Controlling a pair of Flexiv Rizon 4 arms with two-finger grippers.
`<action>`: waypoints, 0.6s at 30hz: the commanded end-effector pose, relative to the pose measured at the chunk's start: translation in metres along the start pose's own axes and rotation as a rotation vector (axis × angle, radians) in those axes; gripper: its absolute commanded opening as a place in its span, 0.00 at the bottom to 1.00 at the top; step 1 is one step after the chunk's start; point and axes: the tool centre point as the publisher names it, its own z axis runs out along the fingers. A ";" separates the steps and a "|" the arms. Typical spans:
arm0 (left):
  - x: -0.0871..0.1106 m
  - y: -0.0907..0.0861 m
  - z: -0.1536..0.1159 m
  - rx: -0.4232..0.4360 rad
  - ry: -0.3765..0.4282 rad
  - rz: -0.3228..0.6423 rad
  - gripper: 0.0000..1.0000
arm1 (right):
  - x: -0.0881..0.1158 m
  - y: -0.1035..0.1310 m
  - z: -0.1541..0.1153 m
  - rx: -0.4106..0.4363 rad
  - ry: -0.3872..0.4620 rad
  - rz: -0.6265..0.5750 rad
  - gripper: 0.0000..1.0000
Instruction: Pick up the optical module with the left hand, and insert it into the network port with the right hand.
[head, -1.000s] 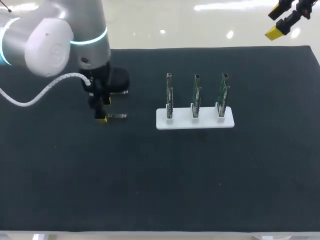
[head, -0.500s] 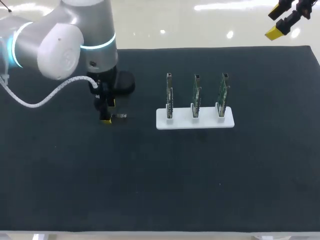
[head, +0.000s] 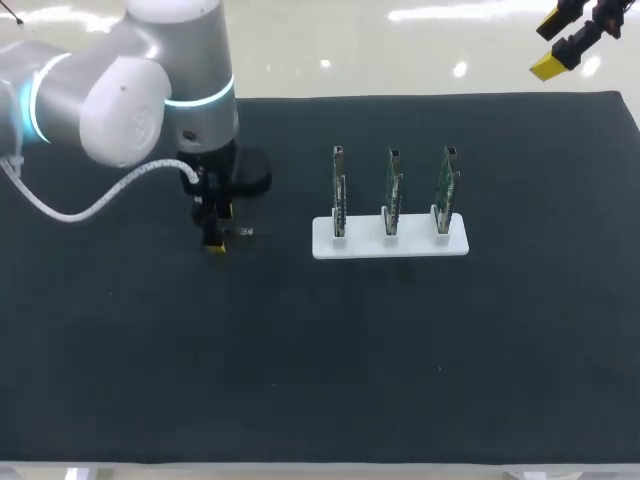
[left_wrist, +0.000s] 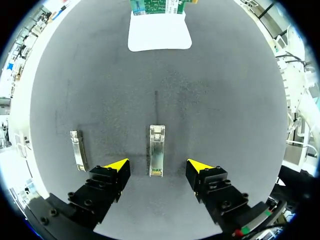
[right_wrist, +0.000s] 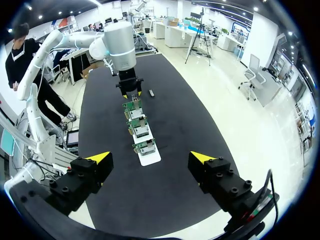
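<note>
On the black table (head: 300, 360), at about 9 o'clock from the white stand (head: 390, 243), the optical module (left_wrist: 156, 151) lies flat. It is a slim, silvery metal bar with a lighter, stepped end pointing toward the stand. The left wrist view shows its near end lying between the two yellow fingertips (left_wrist: 116, 164) of the left jaws. These stand wide apart with bare table showing on either side of the module, so neither finger touches it. A second silver module (left_wrist: 77, 150) of the same build lies parallel to it, just outside one finger.

Seen from the head view, the left arm (head: 130, 95) comes in from 9 o'clock and points straight down at the spot. Its grey body and white cable (head: 90, 205) hang above the table's 10 o'clock area.

Three green circuit boards (head: 392, 190) stand upright in a row on the white stand, evenly spaced, near the table's middle and well apart from the module.

The right jaws hang high past the table's 1 o'clock corner, spread wide and holding nothing. Their yellow tip (head: 548, 66) shows at the head view's corner. The right wrist view looks down the row of boards toward the left arm beyond them.
</note>
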 end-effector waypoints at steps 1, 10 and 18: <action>-0.002 0.003 0.003 0.005 0.001 0.002 1.00 | 0.000 0.000 0.000 0.001 -0.002 0.000 1.00; -0.002 0.006 0.002 -0.003 0.007 0.001 0.89 | 0.000 0.000 0.000 0.001 -0.002 0.000 1.00; -0.003 0.008 0.005 -0.005 0.011 0.000 0.61 | 0.000 0.000 0.000 0.001 -0.002 0.000 1.00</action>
